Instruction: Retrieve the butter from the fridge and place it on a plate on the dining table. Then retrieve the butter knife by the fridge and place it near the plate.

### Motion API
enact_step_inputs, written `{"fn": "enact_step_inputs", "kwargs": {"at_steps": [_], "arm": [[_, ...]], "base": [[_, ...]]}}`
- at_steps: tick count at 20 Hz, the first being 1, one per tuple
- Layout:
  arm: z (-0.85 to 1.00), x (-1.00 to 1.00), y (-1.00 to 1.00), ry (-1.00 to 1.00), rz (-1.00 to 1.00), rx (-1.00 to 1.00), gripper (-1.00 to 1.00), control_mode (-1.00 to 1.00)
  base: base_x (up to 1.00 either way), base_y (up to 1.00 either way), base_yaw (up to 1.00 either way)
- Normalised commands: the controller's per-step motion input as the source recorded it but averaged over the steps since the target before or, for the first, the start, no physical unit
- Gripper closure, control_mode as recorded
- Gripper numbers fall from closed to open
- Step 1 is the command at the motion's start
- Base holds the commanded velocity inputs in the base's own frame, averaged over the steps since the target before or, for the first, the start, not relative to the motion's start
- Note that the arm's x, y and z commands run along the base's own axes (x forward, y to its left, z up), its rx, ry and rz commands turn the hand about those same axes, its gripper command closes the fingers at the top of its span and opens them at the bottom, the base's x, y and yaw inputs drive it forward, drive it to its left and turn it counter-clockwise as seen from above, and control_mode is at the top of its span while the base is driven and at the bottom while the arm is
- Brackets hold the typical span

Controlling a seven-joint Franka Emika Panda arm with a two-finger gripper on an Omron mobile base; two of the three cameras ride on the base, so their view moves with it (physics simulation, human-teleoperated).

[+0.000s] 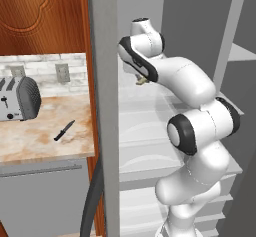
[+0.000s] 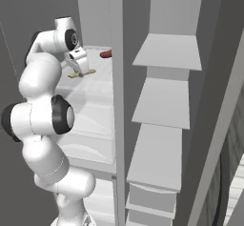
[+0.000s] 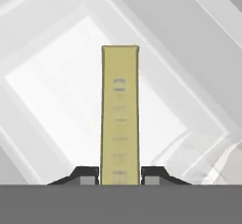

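- Hand view shows the gripper [image 3: 120,173] closed narrowly on the butter [image 3: 120,109], one dark fingertip [image 3: 85,176] pressed to each long side near its middle.
- From there the stick runs straight ahead, over a pale fridge [image 2: 164,101] shelf.
- It looks light and probably soft, so a gentle squeeze across the narrow width suits it.
- Faint dark marks run down the wrapper; they seem printed, but nothing is readable.
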Motion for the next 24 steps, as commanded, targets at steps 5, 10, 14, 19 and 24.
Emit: {"fn": "enact_step_inputs", "kwargs": {"at_steps": [5,10,14,19,24], "arm": [[0.11,-0.94,-0.47,-0.14,0.17,0.00,1.00,-1.00],[0.04,-1.00,-0.08,-0.07,0.30,0.00,1.00,-1.00],[0.11,-1.00,-0.02,0.01,0.34,0.00,1.00,-1.00],[0.34,-1.00,-0.12,0.02,0.35,0.00,1.00,-1.00],[0.03,-1.00,-0.13,0.04,0.37,0.00,1.00,-1.00]], "base": [[0.00,0.00,0.00],[0.00,0.00,0.00],[0.00,0.00,0.00],[0.00,0.00,0.00],[0.00,0.00,0.00]]}}
